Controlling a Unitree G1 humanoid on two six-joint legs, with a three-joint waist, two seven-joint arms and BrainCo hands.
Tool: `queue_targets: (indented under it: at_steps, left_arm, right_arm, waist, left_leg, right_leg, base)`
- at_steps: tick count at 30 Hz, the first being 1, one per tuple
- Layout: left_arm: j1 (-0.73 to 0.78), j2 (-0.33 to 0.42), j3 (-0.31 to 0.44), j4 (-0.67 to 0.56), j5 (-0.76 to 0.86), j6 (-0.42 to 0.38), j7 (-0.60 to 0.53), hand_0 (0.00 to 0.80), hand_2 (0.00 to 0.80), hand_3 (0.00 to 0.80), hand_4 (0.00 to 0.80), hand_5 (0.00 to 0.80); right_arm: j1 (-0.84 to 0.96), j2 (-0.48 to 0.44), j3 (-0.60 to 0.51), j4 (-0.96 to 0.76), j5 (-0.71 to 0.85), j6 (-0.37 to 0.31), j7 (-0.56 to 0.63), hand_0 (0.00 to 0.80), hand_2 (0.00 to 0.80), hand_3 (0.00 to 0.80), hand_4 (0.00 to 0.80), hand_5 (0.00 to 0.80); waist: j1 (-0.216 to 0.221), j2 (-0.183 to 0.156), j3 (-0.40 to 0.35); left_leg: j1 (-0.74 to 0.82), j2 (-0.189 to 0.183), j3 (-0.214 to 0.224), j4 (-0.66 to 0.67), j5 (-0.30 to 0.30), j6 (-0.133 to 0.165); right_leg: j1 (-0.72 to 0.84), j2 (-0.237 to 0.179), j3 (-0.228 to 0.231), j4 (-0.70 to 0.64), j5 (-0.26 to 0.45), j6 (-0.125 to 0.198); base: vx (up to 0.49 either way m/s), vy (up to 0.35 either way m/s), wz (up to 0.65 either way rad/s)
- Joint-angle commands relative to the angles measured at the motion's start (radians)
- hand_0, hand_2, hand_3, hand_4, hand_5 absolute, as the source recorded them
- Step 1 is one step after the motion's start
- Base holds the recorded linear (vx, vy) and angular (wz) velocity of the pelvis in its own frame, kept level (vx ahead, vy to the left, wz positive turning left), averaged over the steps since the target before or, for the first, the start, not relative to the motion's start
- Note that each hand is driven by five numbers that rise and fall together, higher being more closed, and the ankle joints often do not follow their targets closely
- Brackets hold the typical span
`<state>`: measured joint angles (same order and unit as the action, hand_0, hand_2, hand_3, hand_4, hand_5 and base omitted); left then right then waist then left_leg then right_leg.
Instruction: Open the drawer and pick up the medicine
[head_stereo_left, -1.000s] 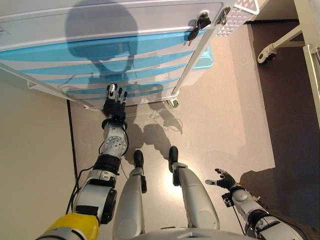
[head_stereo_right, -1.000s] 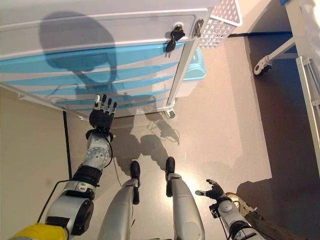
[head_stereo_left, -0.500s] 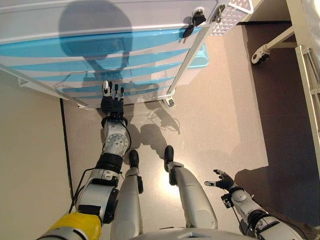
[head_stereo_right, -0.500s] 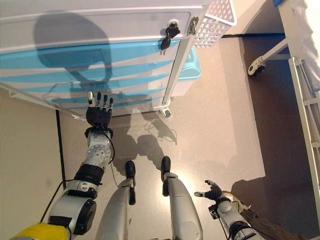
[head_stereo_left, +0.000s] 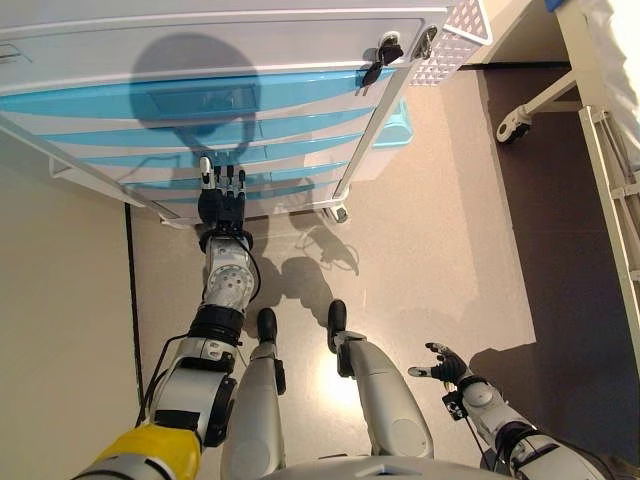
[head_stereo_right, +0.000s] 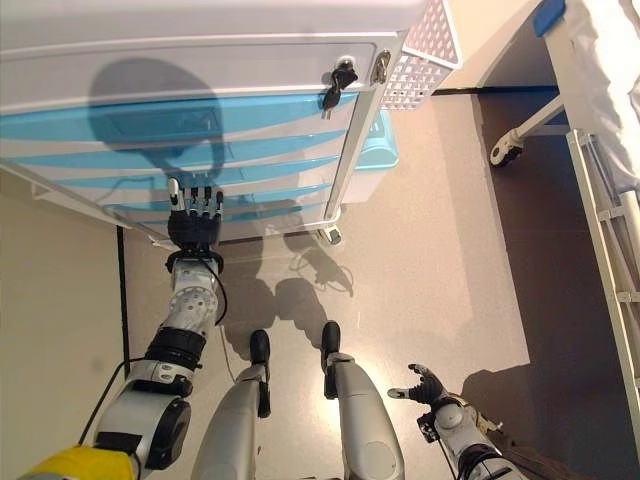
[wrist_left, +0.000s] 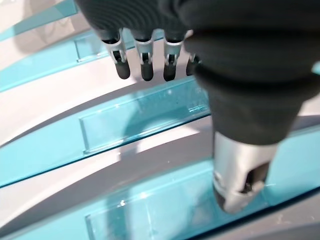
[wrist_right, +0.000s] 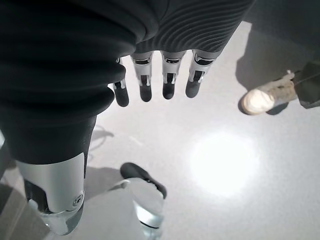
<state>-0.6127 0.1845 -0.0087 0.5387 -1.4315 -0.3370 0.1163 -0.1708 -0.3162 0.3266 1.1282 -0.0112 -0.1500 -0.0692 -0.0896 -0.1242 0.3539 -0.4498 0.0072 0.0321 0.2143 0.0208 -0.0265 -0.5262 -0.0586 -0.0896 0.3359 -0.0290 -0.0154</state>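
No readable text, labels or numbers on drawer cabinet (head_stereo_left: 200, 60) or elsewhere

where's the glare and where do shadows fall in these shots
Right wrist view: a bright glare patch on the floor. Left eye view: a big dark shadow across the drawer fronts, above the left robot hand. Left wrist view: the thumb looms blurred.

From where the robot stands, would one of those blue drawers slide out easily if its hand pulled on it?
Probably yes. The blue drawers look like thin translucent plastic, so likely light. Their fronts look smooth and glossy, so the open left hand may slip unless it hooks an edge. The cabinet stands on a small caster, so it might roll.
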Motion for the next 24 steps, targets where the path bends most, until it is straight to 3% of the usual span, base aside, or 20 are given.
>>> queue_targets:
  at_steps: [1,16,18,21,22,24]
  left_arm:
    - [-0.171,0.108,0.002,-0.153,0.098,-0.063,-0.137,0.0,0.0,0.0,0.0,0.0]
    - [-0.174,0.117,0.003,-0.146,0.11,-0.043,-0.153,0.0,0.0,0.0,0.0,0.0]
    - [-0.166,0.119,0.01,-0.147,0.121,-0.046,-0.143,0.358,0.358,0.358,0.358,0.358]
    - [-0.166,0.113,0.014,-0.145,0.125,-0.05,-0.134,0.668,0.668,0.668,0.668,0.668]
    - [-0.16,0.107,0.019,-0.141,0.129,-0.052,-0.125,0.7,0.7,0.7,0.7,0.7]
    - [-0.157,0.105,0.022,-0.14,0.129,-0.053,-0.122,0.649,0.649,0.649,0.649,0.649]
  right_arm:
    - [0.087,-0.05,0.031,0.024,-0.036,0.017,0.006,0.0,0.0,0.0,0.0,0.0]
    - [0.085,-0.052,0.027,0.049,-0.064,0.032,0.02,0.0,0.0,0.0,0.0,0.0]
    - [0.08,-0.049,0.027,0.049,-0.063,0.033,0.02,0.0,0.0,0.0,0.0,0.0]
    - [0.078,-0.047,0.029,0.05,-0.063,0.032,0.02,0.0,0.0,0.0,0.0,0.0]
    - [0.073,-0.045,0.03,0.049,-0.066,0.033,0.018,0.0,0.0,0.0,0.0,0.0]
    - [0.071,-0.044,0.031,0.05,-0.066,0.033,0.018,0.0,0.0,0.0,0.0,0.0]
  waist:
    - [0.016,0.023,-0.078]
    - [0.009,0.044,-0.098]
    - [0.008,0.045,-0.099]
    - [0.008,0.045,-0.099]
    - [0.009,0.045,-0.099]
    - [0.009,0.045,-0.099]
  left_leg:
    - [-0.008,-0.051,0.01,0.034,-0.048,0.041]
    - [0.062,-0.062,0.027,0.006,-0.054,0.046]
    - [0.06,-0.062,0.031,0.007,-0.055,0.048]
    - [0.056,-0.062,0.032,0.01,-0.055,0.048]
    - [0.053,-0.06,0.033,0.013,-0.056,0.049]
    - [0.049,-0.059,0.035,0.018,-0.057,0.05]
  right_leg:
    - [0.054,-0.003,0.013,-0.044,0.055,0.061]
    - [0.105,-0.009,0.04,-0.049,0.05,0.067]
    - [0.102,-0.008,0.044,-0.048,0.05,0.067]
    - [0.097,-0.007,0.046,-0.045,0.049,0.067]
    - [0.094,-0.007,0.047,-0.043,0.049,0.066]
    - [0.091,-0.006,0.048,-0.043,0.049,0.065]
  base:
    - [0.007,0.009,-0.04]
    - [0.011,0.023,-0.05]
    - [-0.008,0.03,-0.06]
    - [-0.013,0.017,-0.09]
    - [0.0,0.0,0.0]
    - [0.0,0.0,0.0]
